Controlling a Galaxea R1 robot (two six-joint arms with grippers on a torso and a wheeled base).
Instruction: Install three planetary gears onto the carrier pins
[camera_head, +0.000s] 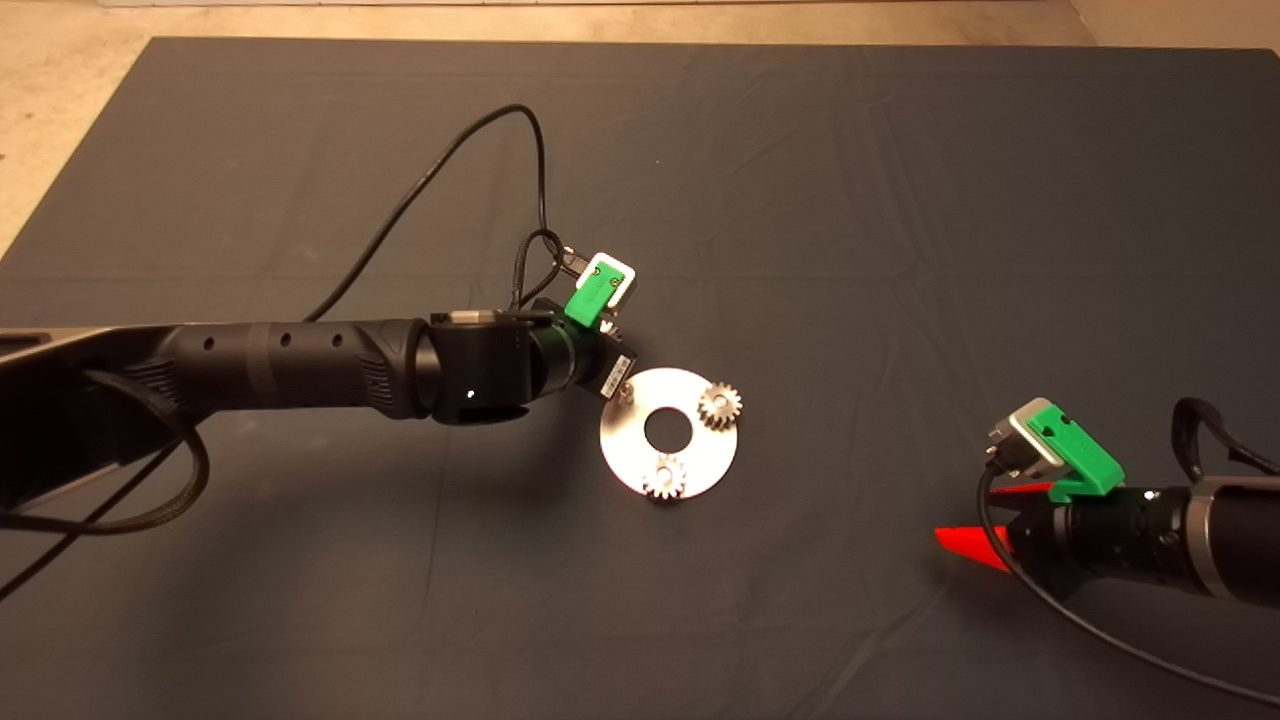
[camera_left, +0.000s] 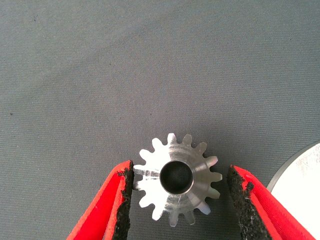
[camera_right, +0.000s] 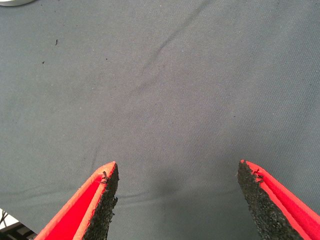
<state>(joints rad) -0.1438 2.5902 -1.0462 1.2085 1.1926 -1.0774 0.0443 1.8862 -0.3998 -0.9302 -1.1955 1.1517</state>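
Near the middle of the mat (camera_head: 900, 200), a little toward its near edge: flat round silver disc (camera_head: 620, 450) with a central hole. On two of the carrier pins, planetary gears already seated, one (camera_head: 718, 404) on the side toward the right edge of the mat, the other (camera_head: 664, 478) on the side toward the near edge. Third pin (camera_head: 627, 390) bare, on the disc's side toward the left edge, just beside the wrist of the left arm. Reaching in from the left edge of the mat, left gripper (camera_left: 181, 170) right at the disc's rim, closing and straddling the third gear (camera_left: 200, 175). Lying flat on the mat just beside the disc, bore upward, dark cloth visible through it. One black pad (camera_left: 125, 192) touching or nearly touching the teeth, the other pad (camera_left: 240, 197) standing clear with a narrow gap, so not clamped. Toward the near right corner of the mat, well apart from the disc: right gripper (camera_head: 975, 540), low over bare cloth, red fingers spread wide, holding nothing.
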